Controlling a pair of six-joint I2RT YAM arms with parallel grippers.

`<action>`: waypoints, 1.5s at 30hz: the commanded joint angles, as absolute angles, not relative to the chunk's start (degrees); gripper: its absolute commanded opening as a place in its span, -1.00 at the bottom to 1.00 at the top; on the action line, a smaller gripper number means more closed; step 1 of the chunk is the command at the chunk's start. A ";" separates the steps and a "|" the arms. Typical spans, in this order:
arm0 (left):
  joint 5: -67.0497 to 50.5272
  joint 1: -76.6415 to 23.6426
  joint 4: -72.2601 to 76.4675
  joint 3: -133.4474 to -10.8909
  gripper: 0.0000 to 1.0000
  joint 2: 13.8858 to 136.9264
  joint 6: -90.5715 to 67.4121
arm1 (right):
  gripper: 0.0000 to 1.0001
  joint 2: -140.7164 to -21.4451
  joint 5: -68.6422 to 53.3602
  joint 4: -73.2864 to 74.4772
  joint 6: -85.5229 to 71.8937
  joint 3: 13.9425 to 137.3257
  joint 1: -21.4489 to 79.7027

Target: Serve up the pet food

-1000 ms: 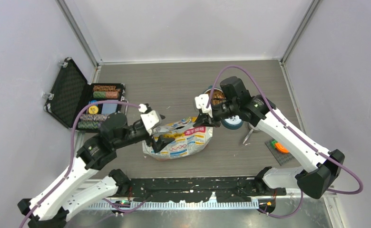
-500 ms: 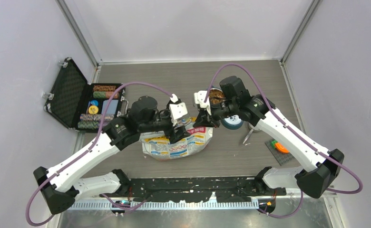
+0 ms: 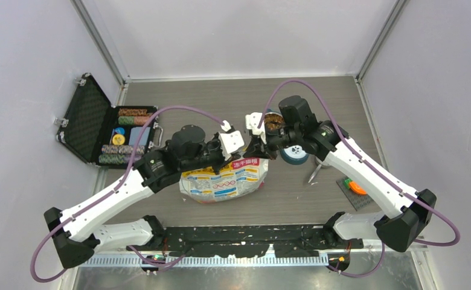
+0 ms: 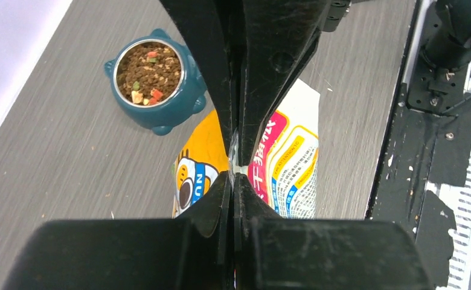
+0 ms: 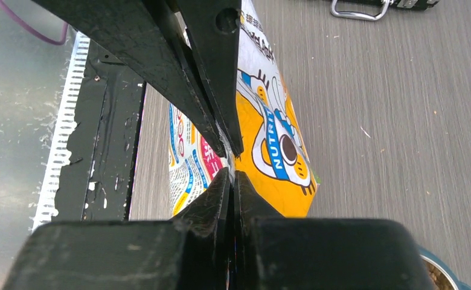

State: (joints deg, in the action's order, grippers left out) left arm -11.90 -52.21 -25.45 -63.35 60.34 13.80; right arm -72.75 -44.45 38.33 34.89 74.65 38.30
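1. Both sets of jaws were clenched on the top edge of the printed bag (image 3: pixel 224 181). The left gripper (image 4: pixel 233 164) and the right gripper (image 5: pixel 230 162) each pinched a thin fold of it.
2. The bag's contents could not be seen, and from above its mouth was hidden behind the two wrists.
3. The pet food (image 4: pixel 150 65) was seen only in the teal bowl (image 4: pixel 160 118), beyond the left jaws and to their left, apart from the bag.
4. From above, the bowl was largely covered by the right arm (image 3: pixel 354 163). The right wrist view caught only a sliver of its rim.
5. An open case (image 3: pixel 94 121) lay well apart from both jaws, on the left arm's side. It was shown whole only from above.
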 commanded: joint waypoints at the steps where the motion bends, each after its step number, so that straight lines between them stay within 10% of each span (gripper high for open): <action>1: 3.08 -51.15 -33.66 -60.58 -1.00 55.74 10.05 | -0.90 -68.88 -42.26 31.22 32.99 76.62 36.29; 5: -2.43 -51.15 -31.38 -59.18 -1.00 54.82 8.58 | -0.83 -68.99 -45.86 32.57 36.80 76.44 36.21; 7: -4.64 -51.15 -30.09 -59.10 -1.00 55.05 8.84 | -0.39 -68.69 -47.14 33.03 37.76 76.06 36.21; 11: -7.71 -51.15 -29.84 -60.09 -1.00 56.17 9.05 | -0.14 -66.79 -46.75 32.85 39.59 74.63 36.21; 25: -10.59 -51.14 -29.25 -62.84 -1.00 57.25 9.46 | -0.02 -70.79 -47.71 40.81 47.49 77.23 36.81; 34: -12.50 -51.15 -29.57 -66.26 -1.00 59.59 7.88 | -0.12 -72.58 -47.25 38.61 48.38 76.22 37.68; 37: -14.74 -51.15 -31.74 -68.29 -1.00 62.57 5.16 | -0.76 -73.73 -45.39 38.21 49.38 76.26 37.79; 45: 10.07 -51.24 -45.87 -70.71 -1.00 63.54 -3.82 | -0.90 -72.54 -35.07 32.45 41.61 75.82 37.55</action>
